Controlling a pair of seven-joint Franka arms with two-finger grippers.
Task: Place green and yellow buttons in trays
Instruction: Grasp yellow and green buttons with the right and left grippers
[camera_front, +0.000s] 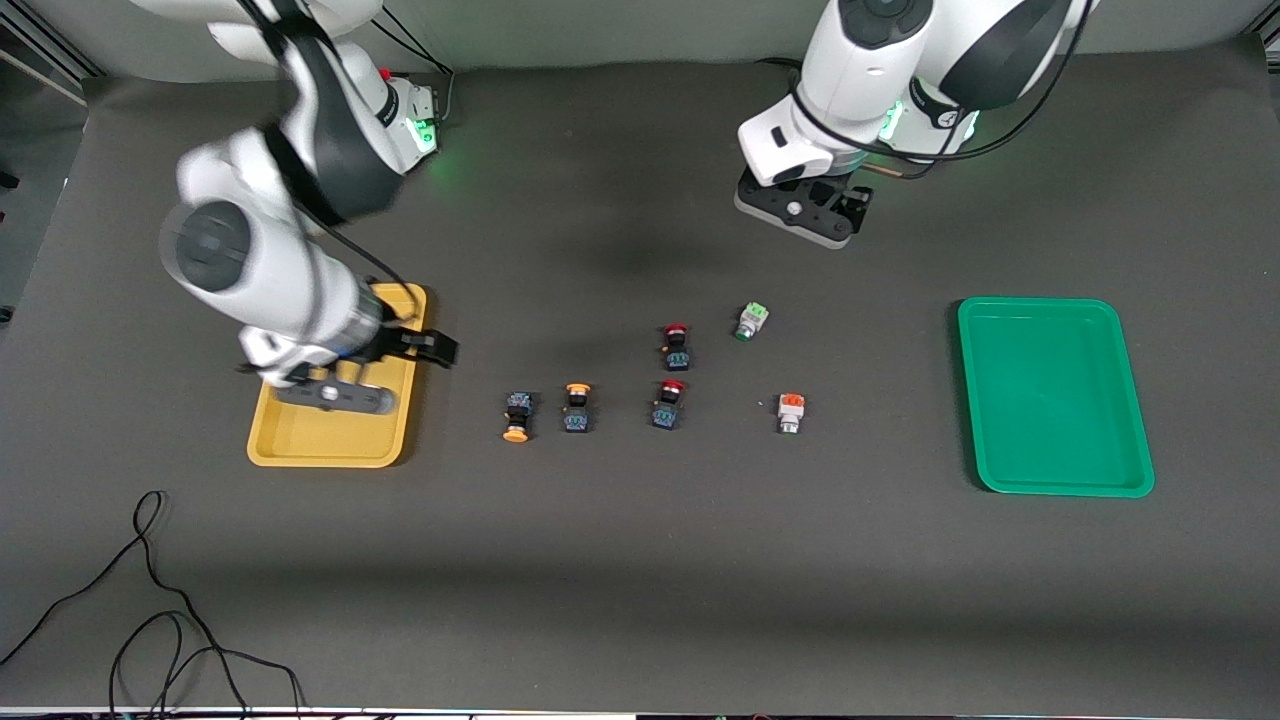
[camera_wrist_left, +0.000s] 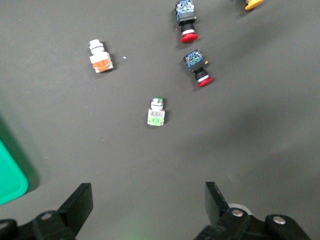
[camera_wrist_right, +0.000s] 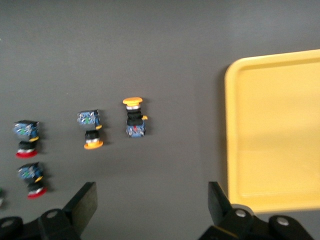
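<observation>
Two yellow-capped buttons (camera_front: 517, 416) (camera_front: 577, 407) lie between the yellow tray (camera_front: 330, 445) and the two red ones; they also show in the right wrist view (camera_wrist_right: 90, 129) (camera_wrist_right: 134, 116). A white button with a green block (camera_front: 751, 321) (camera_wrist_left: 156, 113) and one with an orange block (camera_front: 791, 412) (camera_wrist_left: 100, 57) lie nearer the green tray (camera_front: 1050, 400). Both trays hold no buttons. My right gripper (camera_front: 425, 346) (camera_wrist_right: 152, 200) is open and empty, over the table at the yellow tray's edge (camera_wrist_right: 275, 135). My left gripper (camera_front: 825, 205) (camera_wrist_left: 148, 200) is open and empty, above the table near its base.
Two red-capped black-blue buttons (camera_front: 676, 346) (camera_front: 668, 404) lie in the middle, between the yellow-capped and the white ones. Loose black cables (camera_front: 150, 600) lie on the table at the right arm's end, near the front edge.
</observation>
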